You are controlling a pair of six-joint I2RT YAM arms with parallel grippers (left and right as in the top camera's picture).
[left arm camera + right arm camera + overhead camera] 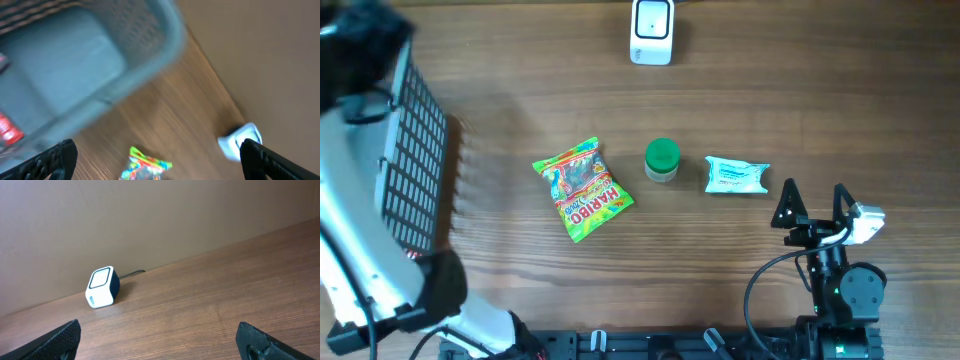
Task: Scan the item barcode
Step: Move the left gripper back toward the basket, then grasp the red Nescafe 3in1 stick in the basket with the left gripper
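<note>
Three items in a row mid-table, both my grippers spread wide and holding nothing.

Haribo bag is at the left of the row, green-lidded jar just beside it, light-blue packet next, all on the wooden table, none touching. White scanner stands at the far edge, well apart from the row, with a cable running off behind it. My right gripper sits near the packet toward the near edge, fingers apart, pointed toward the scanner. My left gripper hangs in the air at the left by the grey basket, jaws parted. Its view is blurred, with the bag below.
</note>
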